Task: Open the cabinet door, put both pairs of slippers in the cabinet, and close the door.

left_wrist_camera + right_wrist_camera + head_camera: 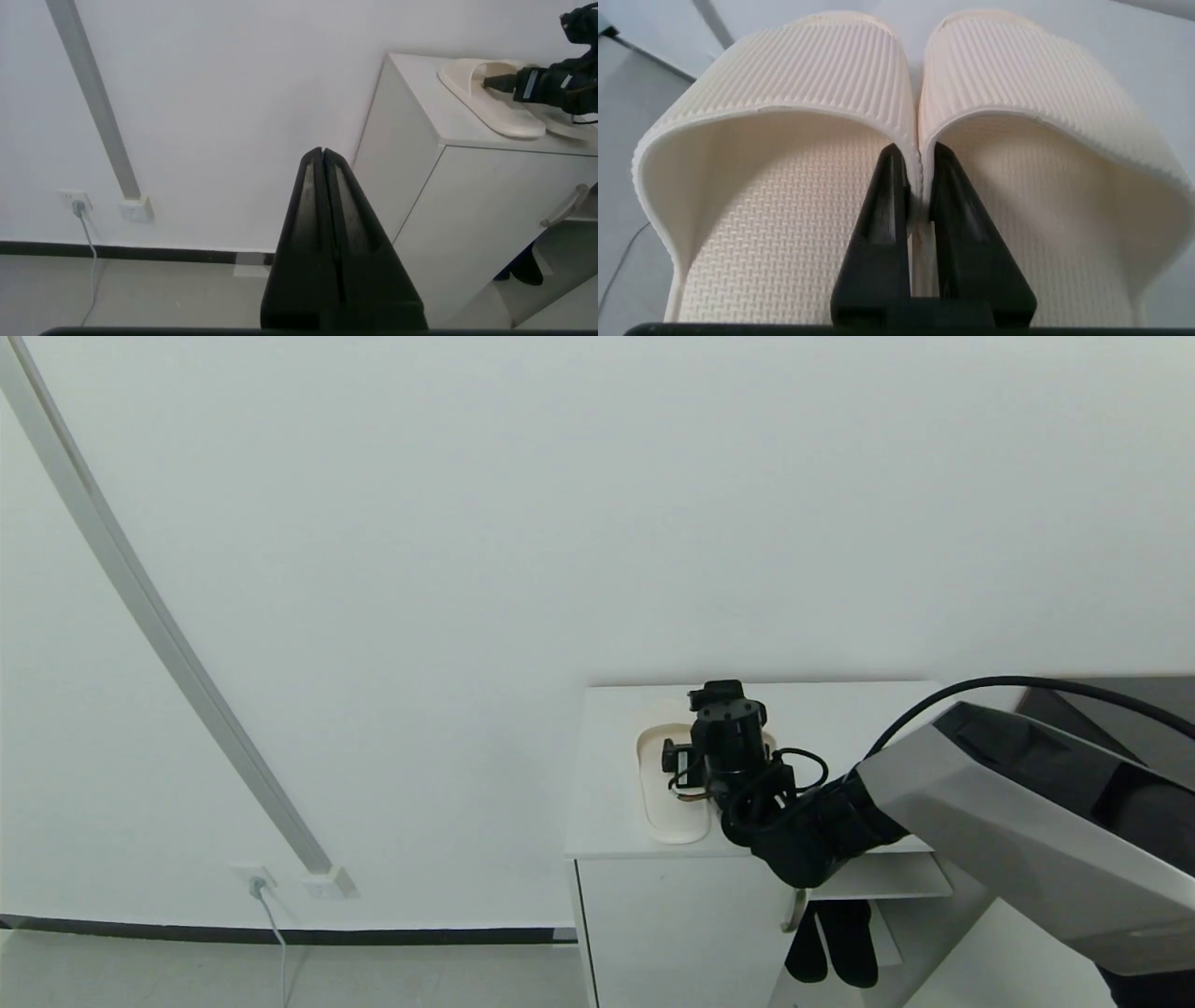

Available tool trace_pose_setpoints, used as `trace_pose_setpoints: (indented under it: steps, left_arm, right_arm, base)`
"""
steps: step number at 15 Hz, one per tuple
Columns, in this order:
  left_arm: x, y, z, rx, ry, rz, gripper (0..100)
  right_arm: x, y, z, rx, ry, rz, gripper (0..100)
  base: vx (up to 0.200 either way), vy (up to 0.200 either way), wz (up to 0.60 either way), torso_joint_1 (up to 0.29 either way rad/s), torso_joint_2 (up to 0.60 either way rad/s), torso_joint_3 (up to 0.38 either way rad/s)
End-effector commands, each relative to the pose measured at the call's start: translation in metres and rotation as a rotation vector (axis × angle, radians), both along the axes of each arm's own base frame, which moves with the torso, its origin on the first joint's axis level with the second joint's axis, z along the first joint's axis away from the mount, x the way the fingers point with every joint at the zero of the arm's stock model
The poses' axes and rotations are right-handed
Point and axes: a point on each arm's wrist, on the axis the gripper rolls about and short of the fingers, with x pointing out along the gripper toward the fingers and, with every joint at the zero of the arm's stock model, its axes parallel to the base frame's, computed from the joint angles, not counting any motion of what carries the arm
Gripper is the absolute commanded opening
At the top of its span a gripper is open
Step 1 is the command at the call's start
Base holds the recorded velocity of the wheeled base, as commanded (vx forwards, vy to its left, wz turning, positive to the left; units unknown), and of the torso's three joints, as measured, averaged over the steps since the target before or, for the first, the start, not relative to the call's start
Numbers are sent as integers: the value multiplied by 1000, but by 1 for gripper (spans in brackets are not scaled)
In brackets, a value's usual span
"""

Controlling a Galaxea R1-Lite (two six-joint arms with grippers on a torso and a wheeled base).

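Observation:
A pair of cream slippers (667, 803) lies side by side on top of the white cabinet (616, 775). My right gripper (674, 758) is down on them. In the right wrist view its fingers (890, 191) are open around the touching inner walls of the two cream slippers (785, 168). A black pair of slippers (831, 943) stands inside the cabinet under a shelf (878, 877), where the front is open. My left gripper (322, 154) hangs shut and empty in front of the wall, left of the cabinet (439, 187).
A cabinet door handle (794, 910) sticks out beside the opening. A slanted white conduit (140, 588) runs down the wall to a wall socket (254, 879) with a cable. Bare floor lies left of the cabinet.

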Motion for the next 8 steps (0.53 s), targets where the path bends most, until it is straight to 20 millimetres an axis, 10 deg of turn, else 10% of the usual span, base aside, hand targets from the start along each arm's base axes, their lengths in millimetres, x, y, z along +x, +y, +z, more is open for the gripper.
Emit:
trace_pose_setpoints:
  steps: [1,8]
  left_arm:
    - [0,0,0,1,1,3,0]
    - [0,0,0,-1,1,3,0]
  right_arm:
    - [1,1,-3,-1,-5,2,0]
    - [1,2,-4,-10,-20,5,0]
  base:
    - [0,0,0,0,0,0]
    - [0,0,0,0,0,0]
